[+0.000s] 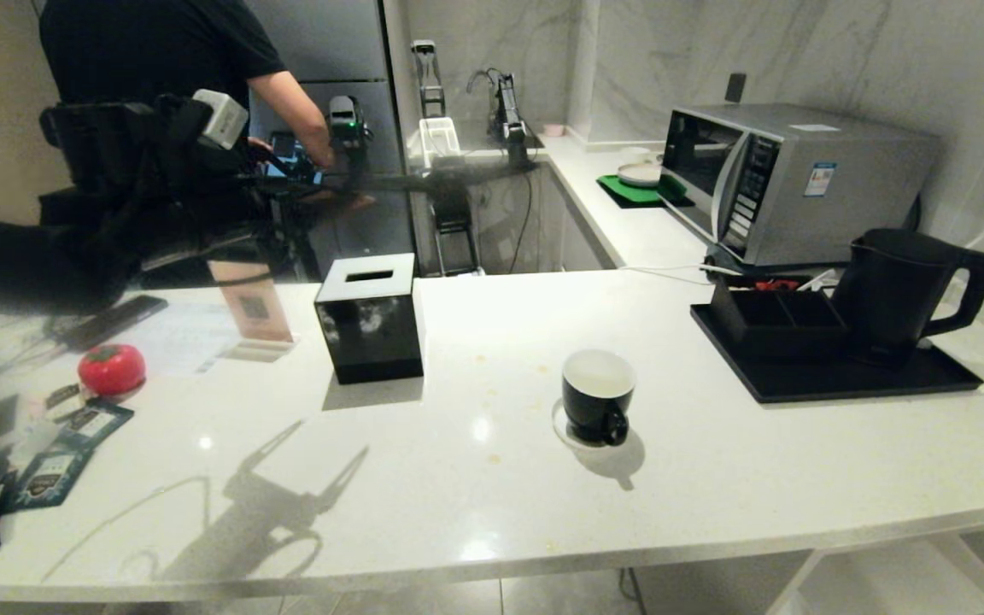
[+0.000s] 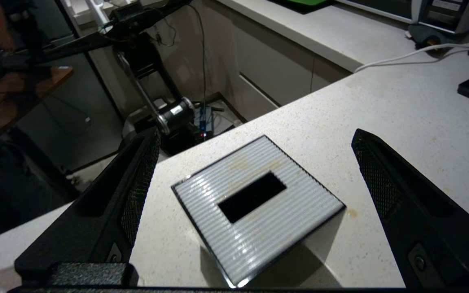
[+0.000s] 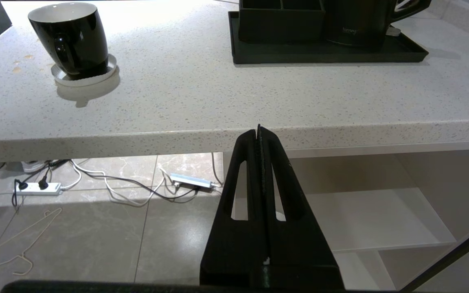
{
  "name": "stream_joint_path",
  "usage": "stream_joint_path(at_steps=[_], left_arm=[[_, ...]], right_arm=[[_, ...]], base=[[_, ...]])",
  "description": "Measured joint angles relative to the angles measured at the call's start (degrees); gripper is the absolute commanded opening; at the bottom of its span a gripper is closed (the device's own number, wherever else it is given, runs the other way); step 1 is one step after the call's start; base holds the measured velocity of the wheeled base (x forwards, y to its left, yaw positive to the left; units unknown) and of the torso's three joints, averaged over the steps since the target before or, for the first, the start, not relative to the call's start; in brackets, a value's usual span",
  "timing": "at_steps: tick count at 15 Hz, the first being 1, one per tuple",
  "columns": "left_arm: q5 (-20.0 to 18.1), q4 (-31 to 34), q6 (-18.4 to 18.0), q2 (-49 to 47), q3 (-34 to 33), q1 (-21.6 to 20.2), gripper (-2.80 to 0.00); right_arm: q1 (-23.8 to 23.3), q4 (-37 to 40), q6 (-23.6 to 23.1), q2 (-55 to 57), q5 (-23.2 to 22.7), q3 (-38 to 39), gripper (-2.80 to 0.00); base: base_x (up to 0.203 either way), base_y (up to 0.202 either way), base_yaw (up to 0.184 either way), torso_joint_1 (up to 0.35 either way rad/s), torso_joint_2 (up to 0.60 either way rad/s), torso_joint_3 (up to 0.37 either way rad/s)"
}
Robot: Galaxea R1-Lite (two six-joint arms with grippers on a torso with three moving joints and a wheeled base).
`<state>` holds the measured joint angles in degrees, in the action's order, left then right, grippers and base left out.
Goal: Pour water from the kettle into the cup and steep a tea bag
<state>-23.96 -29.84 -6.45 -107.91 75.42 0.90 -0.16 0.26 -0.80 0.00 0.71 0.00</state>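
- My left gripper (image 2: 250, 195): spread wide, empty, hovering above the tissue box (image 2: 255, 203).
- My right gripper (image 3: 260, 134): pressed together, parked in front of the worktop (image 3: 202, 101) edge, above its height.
- Cup (image 1: 597, 395): on its saucer, right of the tissue box, no tea bag visible inside.
- Kettle (image 1: 902, 286): on the black tray (image 1: 842, 376), well right of the cup.
- Step, I judge: fetching the tea bag or the kettle; whichever comes next needs a firm grasp.

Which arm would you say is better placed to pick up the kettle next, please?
Probably the right. The kettle stands on the black tray at the counter's right. The right gripper, shut, sits in front of the counter edge, above its height, on that side. The left gripper, open, is above the tissue box, far left.
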Motion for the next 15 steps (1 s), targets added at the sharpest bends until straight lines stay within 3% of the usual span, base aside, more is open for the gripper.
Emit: stream_joint_path(at_steps=[1, 2, 10, 15], left_arm=[[0.4, 0.0, 0.0, 1.7, -2.1, -0.1, 0.00], [0.6, 0.0, 0.0, 3.4, -4.1, -0.1, -2.80], [3.2, 0.0, 0.0, 17.0, -20.7, -0.2, -2.80], [3.3, 0.0, 0.0, 25.8, -33.5, -2.5, -2.80]], right_arm=[[0.0, 0.0, 0.0, 0.0, 0.0, 0.0, -2.80], [0.0, 0.0, 0.0, 0.0, 0.0, 0.0, -2.80], [0.0, 0.0, 0.0, 0.0, 0.0, 0.0, -2.80], [0.0, 0.0, 0.0, 0.0, 0.0, 0.0, -2.80]], base=[[0.000, 0.000, 0.000, 0.000, 0.00, 0.000], [0.000, 0.000, 0.000, 0.000, 0.00, 0.000], [0.000, 0.000, 0.000, 0.000, 0.00, 0.000], [0.000, 0.000, 0.000, 0.000, 0.00, 0.000]])
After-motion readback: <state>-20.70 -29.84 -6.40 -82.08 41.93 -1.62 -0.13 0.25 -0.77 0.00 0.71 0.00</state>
